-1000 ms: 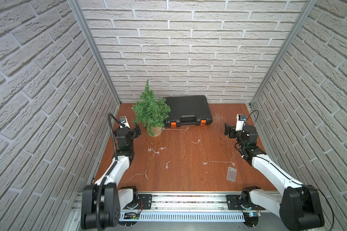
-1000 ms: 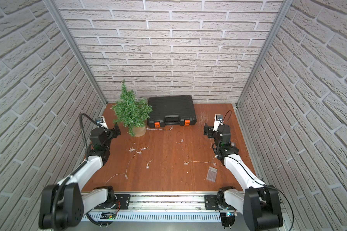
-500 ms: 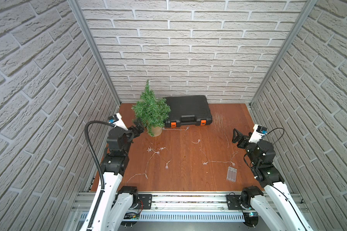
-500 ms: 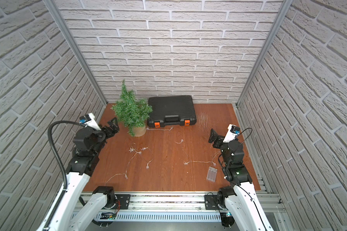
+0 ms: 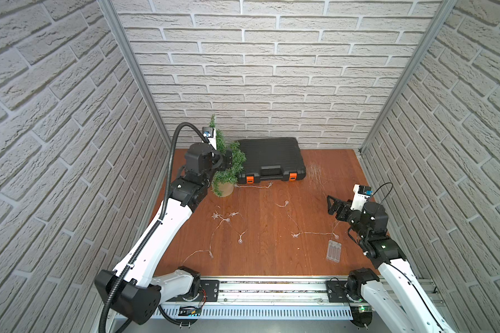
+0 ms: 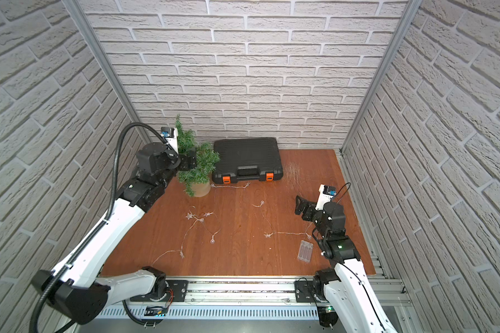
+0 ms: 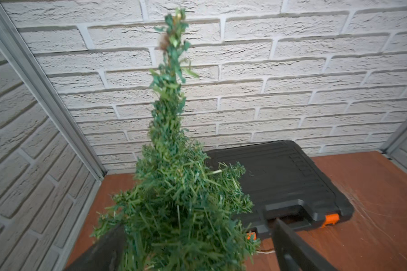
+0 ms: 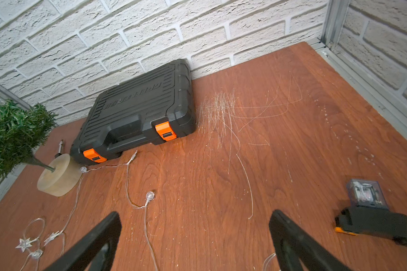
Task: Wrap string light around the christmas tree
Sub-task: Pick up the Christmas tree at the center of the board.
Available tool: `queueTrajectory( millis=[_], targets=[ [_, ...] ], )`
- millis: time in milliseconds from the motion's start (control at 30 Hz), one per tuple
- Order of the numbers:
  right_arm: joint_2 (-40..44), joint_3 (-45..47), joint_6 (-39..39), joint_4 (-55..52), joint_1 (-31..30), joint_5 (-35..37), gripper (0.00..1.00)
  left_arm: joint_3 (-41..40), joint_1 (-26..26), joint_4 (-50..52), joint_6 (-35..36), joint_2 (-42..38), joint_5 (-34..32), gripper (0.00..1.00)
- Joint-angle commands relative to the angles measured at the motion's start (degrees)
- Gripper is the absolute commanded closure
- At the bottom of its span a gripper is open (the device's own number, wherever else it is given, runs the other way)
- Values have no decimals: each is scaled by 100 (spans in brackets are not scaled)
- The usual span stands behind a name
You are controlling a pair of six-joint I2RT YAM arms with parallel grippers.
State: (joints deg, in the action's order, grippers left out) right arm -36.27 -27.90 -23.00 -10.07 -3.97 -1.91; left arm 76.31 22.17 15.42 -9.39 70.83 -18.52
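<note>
The left pincer (image 7: 197,225) is wide open around the christmas tree (image 5: 225,176) at the back left corner of the worktop (image 5: 272,259), maybe to hold it steady, while the right pincer (image 8: 195,214) hangs wide and empty by the string light (image 8: 150,195) lying loose in the middle.

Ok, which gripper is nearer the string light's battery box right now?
Right. The right gripper hovers open a little beyond the battery box, toward the back wall, not touching it. The left gripper is far across the table, open around the christmas tree.
</note>
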Motion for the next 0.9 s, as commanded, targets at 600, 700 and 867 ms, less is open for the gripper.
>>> queueTrajectory(
  millis=[600, 700, 867],
  targets=[
    [-102, 74, 0, 366, -43, -431, 0, 1414, -699, -91, -310, 1262, 742, 51],
    [-138, 52, 6, 347, -42, -424, 0, 1522, -743, -154, -315, 1382, 523, 62],
    [-155, 40, 20, 330, -47, -438, 0, 1574, -767, -283, -295, 1460, 567, 85]
  ],
)
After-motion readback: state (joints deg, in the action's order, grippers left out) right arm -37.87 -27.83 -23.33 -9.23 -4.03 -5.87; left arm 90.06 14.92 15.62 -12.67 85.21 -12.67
